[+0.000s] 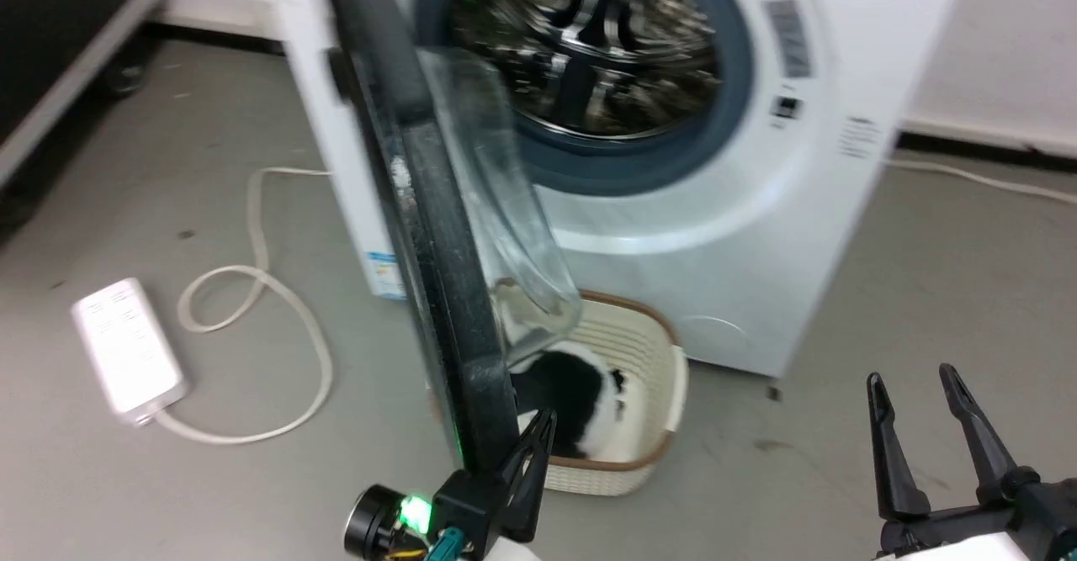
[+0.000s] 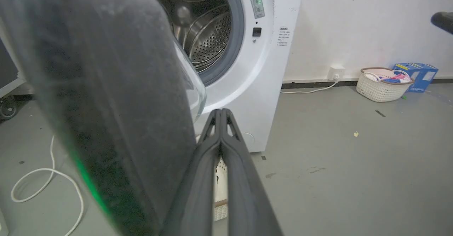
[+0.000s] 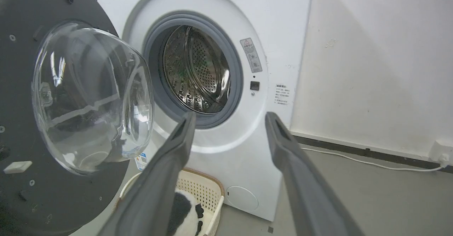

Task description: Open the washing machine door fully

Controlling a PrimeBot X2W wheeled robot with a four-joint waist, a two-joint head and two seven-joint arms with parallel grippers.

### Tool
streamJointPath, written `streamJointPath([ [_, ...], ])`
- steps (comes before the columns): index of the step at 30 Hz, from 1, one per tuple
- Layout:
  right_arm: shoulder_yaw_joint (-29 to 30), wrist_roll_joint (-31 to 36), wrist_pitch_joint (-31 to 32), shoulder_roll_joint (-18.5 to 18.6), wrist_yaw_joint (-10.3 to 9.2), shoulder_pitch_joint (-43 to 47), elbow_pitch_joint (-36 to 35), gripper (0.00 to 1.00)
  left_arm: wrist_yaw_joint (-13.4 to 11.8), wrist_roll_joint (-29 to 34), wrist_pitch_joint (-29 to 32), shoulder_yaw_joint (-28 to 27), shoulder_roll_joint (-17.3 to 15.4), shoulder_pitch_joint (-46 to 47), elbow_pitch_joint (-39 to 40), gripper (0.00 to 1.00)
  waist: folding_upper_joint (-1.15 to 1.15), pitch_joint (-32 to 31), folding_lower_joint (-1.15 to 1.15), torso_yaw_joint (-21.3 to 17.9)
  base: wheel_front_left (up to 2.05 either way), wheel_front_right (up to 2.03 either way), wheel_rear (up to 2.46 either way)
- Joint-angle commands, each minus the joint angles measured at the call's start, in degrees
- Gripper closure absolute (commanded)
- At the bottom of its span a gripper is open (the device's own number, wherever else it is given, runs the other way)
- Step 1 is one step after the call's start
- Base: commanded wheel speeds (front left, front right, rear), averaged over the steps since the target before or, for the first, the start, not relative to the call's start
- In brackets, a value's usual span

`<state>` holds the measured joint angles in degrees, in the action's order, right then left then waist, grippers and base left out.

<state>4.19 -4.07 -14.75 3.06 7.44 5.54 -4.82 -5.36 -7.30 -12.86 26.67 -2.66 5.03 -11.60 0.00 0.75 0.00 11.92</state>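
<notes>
Door (image 1: 437, 233) stood roughly half open, edge-on at centre left, hinged on the washing machine (image 1: 715, 250). Left jaws were closed beside its lower inner rim; right jaws gaped empty, lower right. Recommended: steady outward push along the hinge arc.

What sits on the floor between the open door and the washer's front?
A cream basket with a black-and-white item in it, beside the washing machine door and in front of the washing machine. Head and right wrist views show it.
</notes>
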Motion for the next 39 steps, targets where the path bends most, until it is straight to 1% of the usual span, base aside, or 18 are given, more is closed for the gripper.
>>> streamJointPath([
  [1, -0.18, -0.19, -0.25, -0.18, 0.05, 0.49, 0.12, 0.0, -0.46, -0.51, -0.38, -0.97, -0.81, -0.57, 0.12, 1.0, 0.0, -1.63, 0.0, 4.81, 0.0, 0.0, 0.0],
  [5, -0.8, -0.87, -0.25, -0.18, 0.05, 0.57, 0.3, 0.0, -1.27, -1.3, -0.29, -2.11, -1.62, -1.65, 1.31, 1.0, 0.0, -2.16, 0.0, 9.86, 0.0, 0.0, 0.0],
  [9, -1.01, -1.23, -0.25, -0.18, 0.05, 0.55, 0.5, 0.0, -2.18, -1.96, 0.42, -3.98, -3.26, -2.14, 2.46, 1.0, 0.0, -2.09, 0.0, 13.67, 0.0, 0.0, 0.0],
  [13, -1.62, -1.26, -0.25, -0.18, 0.05, 0.22, 0.6, 0.0, -3.16, -2.99, 1.34, -6.88, -5.41, -1.9, 3.73, 1.0, 0.0, -1.06, 0.0, 15.78, 0.0, 0.0, 0.0],
  [16, -1.7, -0.71, -0.25, -0.18, 0.05, -0.1, 0.49, 0.0, -3.54, -4.59, 1.94, -9.58, -6.83, -1.09, 4.06, 1.0, 0.0, 0.4, 0.0, 16.57, 0.0, 0.0, 0.0],
  [21, -2.01, 0.82, -0.25, -0.18, 0.05, -1.05, 0.1, 0.0, -3.47, -7.9, 2.09, -14.76, -9.53, 1.33, 3.06, 1.0, 0.0, 3.59, 0.0, 15.9, 0.0, 0.0, 0.0],
  [26, -1.71, 2.72, -0.25, -0.18, 0.05, -2.67, -0.49, 0.0, -4.06, -10.21, 1.93, -19.56, -12.23, 4.85, 1.37, 1.0, 0.0, 8.26, 0.0, 14.28, 0.0, 0.0, 0.0],
  [28, -1.94, 3.47, -0.25, -0.18, 0.05, -3.19, -0.75, 0.0, -4.46, -12.13, 1.82, -22.31, -12.99, 6.46, -0.13, 1.0, 0.0, 10.16, 0.0, 13.54, 0.0, 0.0, 0.0],
  [33, -2.52, 4.83, -0.25, 1.44, 0.05, -4.27, -1.11, 0.0, -3.75, -15.52, 1.45, -27.96, -17.12, 11.47, -6.85, 1.0, 0.0, 13.95, 0.0, 11.67, 0.0, 0.0, 0.0],
  [39, -0.95, 4.84, -0.25, 3.86, 0.05, -4.96, -2.06, 0.0, -2.74, -18.56, 0.43, -32.89, -21.47, 17.73, -16.08, 1.0, 0.0, 17.14, 0.0, 10.32, 0.0, 0.0, 0.0],
])
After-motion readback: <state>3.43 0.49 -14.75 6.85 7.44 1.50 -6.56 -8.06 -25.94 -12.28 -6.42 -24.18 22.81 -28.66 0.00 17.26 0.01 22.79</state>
